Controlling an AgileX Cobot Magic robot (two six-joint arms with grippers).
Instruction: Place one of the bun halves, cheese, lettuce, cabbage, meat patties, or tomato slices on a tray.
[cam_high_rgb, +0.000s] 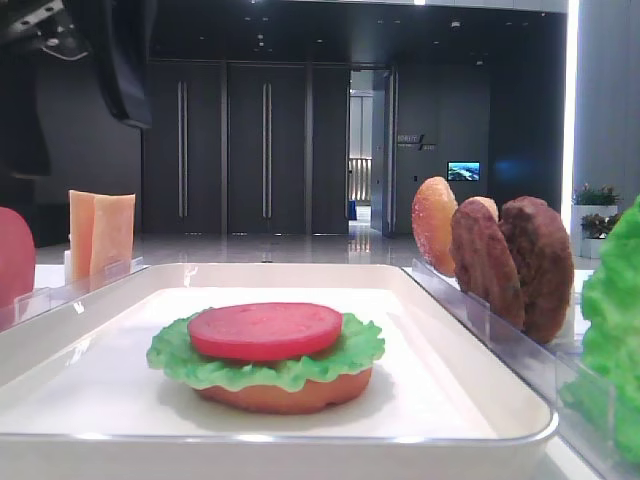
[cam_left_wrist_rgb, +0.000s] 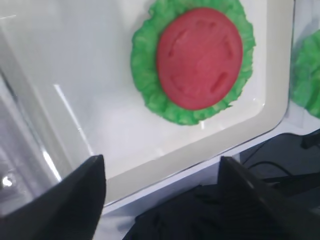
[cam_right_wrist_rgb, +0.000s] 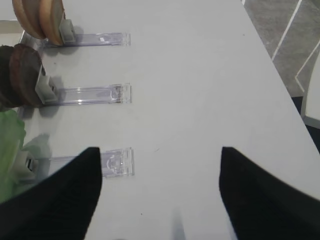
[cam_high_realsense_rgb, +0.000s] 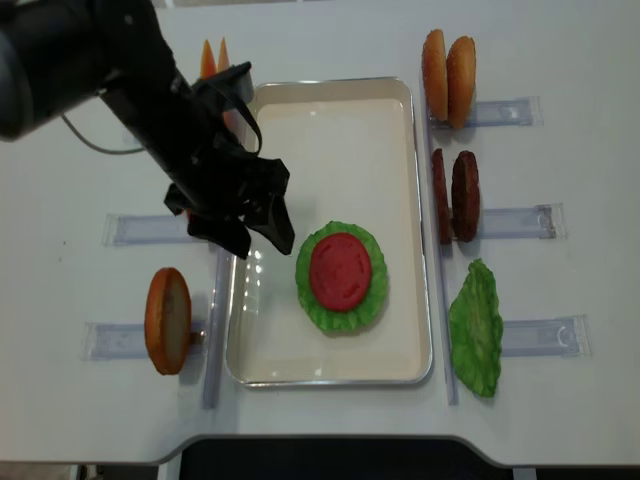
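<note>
On the white tray lies a stack with a bun half at the bottom, frilly green lettuce on it and a red tomato slice on top. From above, the tomato slice sits on the lettuce in the tray's near half. My left gripper hangs open and empty over the tray's left rim, just left of the stack. In the left wrist view its jaws stand wide, with the tomato slice ahead. My right gripper is open over bare table.
Clear racks right of the tray hold two bun halves, two meat patties and a lettuce leaf. On the left stand cheese slices and a red-orange disc. The racks right of the tray lie ahead and left of the right gripper.
</note>
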